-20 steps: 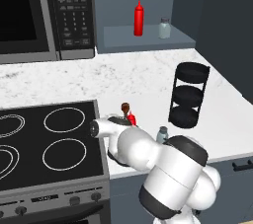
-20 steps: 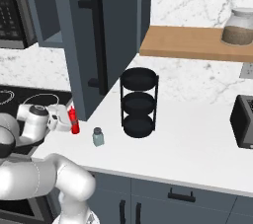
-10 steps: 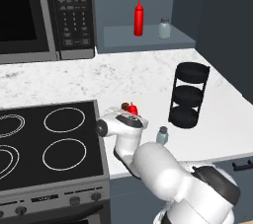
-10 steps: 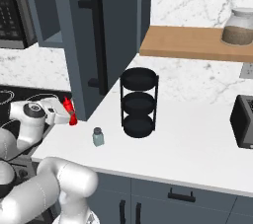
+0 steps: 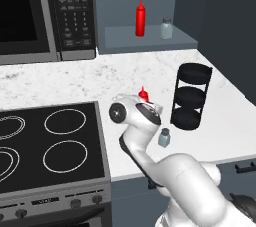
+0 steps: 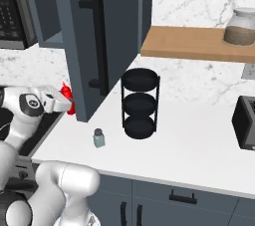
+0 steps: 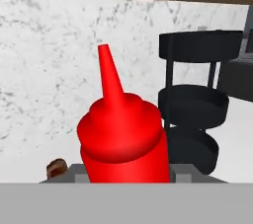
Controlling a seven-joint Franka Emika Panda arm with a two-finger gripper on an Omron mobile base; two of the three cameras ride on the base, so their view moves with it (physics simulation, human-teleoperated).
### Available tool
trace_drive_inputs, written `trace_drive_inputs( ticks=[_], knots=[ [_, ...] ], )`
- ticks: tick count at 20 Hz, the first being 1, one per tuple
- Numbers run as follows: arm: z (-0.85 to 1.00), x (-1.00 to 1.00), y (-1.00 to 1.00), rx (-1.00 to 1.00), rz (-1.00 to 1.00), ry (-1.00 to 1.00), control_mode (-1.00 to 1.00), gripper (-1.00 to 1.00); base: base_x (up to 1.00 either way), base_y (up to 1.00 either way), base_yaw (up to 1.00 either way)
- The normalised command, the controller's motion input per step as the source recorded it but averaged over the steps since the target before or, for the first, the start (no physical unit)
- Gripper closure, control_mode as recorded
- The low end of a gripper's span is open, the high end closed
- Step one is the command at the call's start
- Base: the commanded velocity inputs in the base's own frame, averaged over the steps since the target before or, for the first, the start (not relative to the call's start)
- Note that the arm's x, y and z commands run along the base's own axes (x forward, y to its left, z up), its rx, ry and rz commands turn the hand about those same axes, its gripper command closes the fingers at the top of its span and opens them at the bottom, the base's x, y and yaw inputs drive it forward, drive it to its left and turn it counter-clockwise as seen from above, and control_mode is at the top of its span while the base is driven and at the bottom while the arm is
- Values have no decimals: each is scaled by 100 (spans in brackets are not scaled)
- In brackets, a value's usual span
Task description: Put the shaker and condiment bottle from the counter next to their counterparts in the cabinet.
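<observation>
One black tiered rack (image 7: 197, 99) behind condiment bottle (image 7: 122, 139).

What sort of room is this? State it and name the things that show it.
A home kitchen, rendered rather than real: a black stovetop beside a marble-look counter, a microwave above, and a red condiment bottle on a cabinet shelf.

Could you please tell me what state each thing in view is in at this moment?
condiment bottle: upright, between the gripper fingers.
gripper: jaws around the bottle.
shaker: upright on the counter, free.
cabinet: open, counterparts upright on its shelf.
tiered rack: upright.
</observation>
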Motion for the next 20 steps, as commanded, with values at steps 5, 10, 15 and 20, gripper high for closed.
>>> trace_drive_inputs(
  ticks=[5, 10, 15, 20],
  knots=[
    [96, -35, 0, 2, 6, 2, -100, 100, 0, 0, 0],
    [93, -33, 0, 1, 8, 1, -100, 100, 0, 0, 0],
    [96, -23, 0, 0, 8, 0, -100, 100, 0, 0, 0],
    [86, -12, 0, 0, 12, 1, -100, 100, 0, 0, 0]
  ],
)
